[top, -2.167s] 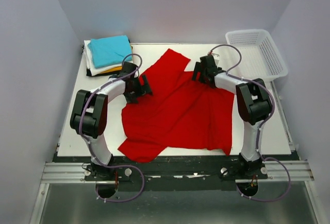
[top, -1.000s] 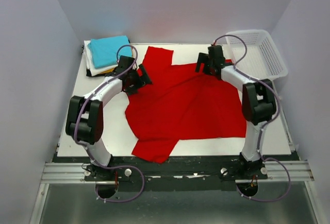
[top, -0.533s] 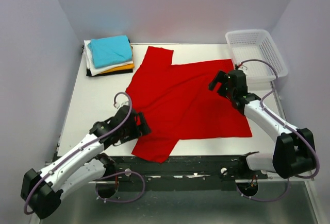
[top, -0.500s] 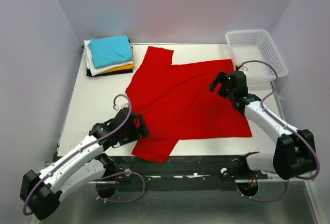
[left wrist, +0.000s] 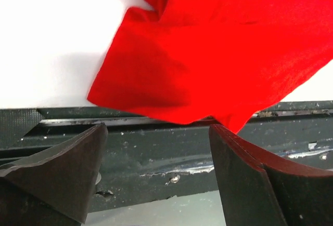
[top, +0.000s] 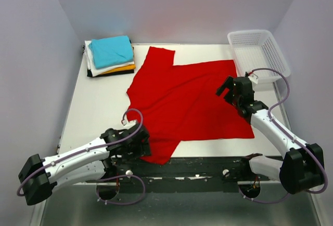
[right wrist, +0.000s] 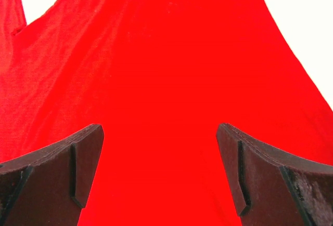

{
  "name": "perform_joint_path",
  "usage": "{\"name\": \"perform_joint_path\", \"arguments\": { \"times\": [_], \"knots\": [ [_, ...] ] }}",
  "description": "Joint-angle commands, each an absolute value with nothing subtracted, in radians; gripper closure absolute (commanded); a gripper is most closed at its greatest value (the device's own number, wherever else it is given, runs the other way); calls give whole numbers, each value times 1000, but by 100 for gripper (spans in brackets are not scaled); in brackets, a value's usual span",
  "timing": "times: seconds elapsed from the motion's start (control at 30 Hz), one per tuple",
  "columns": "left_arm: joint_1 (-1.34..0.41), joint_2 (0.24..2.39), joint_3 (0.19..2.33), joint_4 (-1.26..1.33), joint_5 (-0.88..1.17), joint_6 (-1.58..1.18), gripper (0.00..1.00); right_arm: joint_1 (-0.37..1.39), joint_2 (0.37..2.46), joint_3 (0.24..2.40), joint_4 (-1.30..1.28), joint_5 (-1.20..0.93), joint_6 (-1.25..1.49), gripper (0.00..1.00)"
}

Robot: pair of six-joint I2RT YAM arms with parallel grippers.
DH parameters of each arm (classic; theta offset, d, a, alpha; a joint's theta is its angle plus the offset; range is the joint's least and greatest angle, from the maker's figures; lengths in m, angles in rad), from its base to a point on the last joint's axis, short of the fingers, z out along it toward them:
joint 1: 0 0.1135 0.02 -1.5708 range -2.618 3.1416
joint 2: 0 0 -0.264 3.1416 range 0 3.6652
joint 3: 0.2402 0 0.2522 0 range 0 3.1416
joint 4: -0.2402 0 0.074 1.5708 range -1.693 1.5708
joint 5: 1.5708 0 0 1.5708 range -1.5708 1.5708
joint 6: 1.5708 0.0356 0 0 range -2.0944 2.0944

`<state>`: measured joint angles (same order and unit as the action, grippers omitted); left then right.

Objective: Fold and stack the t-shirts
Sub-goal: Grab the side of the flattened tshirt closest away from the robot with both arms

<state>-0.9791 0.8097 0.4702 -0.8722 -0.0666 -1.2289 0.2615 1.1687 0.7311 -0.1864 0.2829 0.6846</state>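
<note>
surface: white table (top: 99, 106) | on it: red t-shirt (top: 187, 101) | walls (top: 171, 2): pale grey

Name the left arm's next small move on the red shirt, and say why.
Probably ease the left gripper forward and close on the near sleeve of the bright red cloth t-shirt, to fold it inward. Its jaws stand open short of that sleeve, which overhangs the white table.
</note>
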Motion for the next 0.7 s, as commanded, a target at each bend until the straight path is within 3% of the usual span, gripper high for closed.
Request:
{"name": "perform_joint_path", "arguments": {
  "times": [0.0,0.2,0.3,0.47,0.67],
  "knots": [
    [-986,891,493,-765,-112,-1216,23,257,1166,705,-239,345,725,0],
    [-986,983,462,-638,-96,-1221,28,258,1157,700,-239,341,730,0],
    [-987,1037,460,-611,-103,-1232,38,258,1141,698,-247,349,731,0],
    [-986,1111,485,-647,-154,-1250,42,259,1087,678,-285,382,754,0],
    [-988,1195,493,-614,-125,-1222,75,258,1013,650,-371,443,814,0]
  ]
}}
